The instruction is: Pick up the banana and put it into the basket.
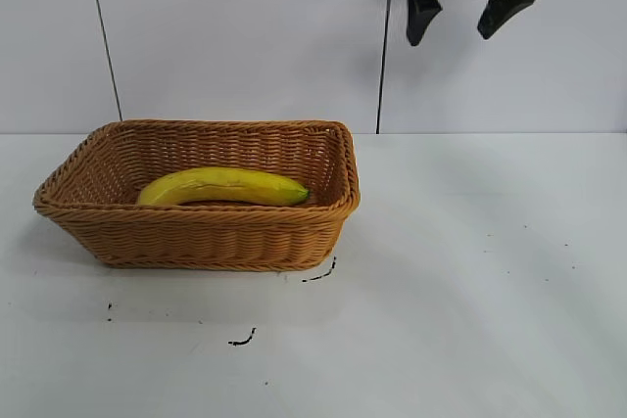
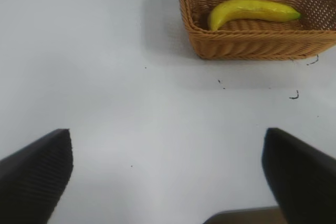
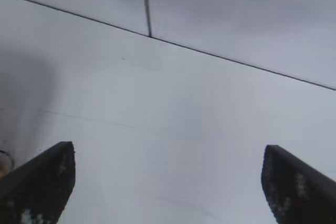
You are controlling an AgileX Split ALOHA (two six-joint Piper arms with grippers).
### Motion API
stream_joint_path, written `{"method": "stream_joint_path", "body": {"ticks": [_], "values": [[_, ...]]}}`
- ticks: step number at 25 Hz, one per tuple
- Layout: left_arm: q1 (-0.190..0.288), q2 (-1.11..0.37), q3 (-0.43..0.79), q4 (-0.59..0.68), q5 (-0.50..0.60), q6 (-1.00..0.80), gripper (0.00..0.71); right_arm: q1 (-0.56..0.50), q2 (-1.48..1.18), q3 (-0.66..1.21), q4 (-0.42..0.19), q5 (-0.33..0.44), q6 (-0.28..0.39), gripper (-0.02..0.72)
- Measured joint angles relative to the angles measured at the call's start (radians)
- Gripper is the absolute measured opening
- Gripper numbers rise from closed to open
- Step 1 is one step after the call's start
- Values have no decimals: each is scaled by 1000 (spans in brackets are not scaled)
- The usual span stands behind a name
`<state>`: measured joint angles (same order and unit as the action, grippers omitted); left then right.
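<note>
No writing is readable. The banana (image 1: 223, 186) lies inside the basket (image 1: 201, 234). At 1 o'clock, the right gripper (image 1: 461, 17) hangs spread and empty, partly cut off. The left gripper (image 2: 167, 174) is spread too.

Banana (image 1: 223, 186) is lying flat in the basket (image 1: 201, 237), dark tip toward its right end. Basket sits on the left half of the white table (image 1: 470, 281), toward the back edge. Right gripper (image 1: 460, 15) hangs up high over the back right, fingers spread, holding nothing.
</note>
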<state>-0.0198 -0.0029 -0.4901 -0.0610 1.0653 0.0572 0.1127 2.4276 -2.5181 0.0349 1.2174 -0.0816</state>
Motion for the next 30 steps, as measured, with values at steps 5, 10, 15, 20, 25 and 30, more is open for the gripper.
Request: {"method": "stream_joint_path", "body": {"ticks": [5, 10, 15, 20, 25, 30], "values": [[0, 0, 0, 0, 0, 0, 695, -70, -31, 94, 0, 2, 4, 689], [0, 0, 0, 0, 0, 0, 695, -103, -129, 276, 24, 0, 8, 689], [0, 0, 0, 0, 0, 0, 695, -102, -291, 548, 39, -1, 1, 691], [0, 0, 0, 0, 0, 0, 695, -102, -463, 849, 39, -2, -10, 693], [0, 0, 0, 0, 0, 0, 695, -102, -649, 1137, 36, -2, -11, 696], [0, 0, 0, 0, 0, 0, 695, -102, -831, 1430, 40, -2, -12, 696]]}}
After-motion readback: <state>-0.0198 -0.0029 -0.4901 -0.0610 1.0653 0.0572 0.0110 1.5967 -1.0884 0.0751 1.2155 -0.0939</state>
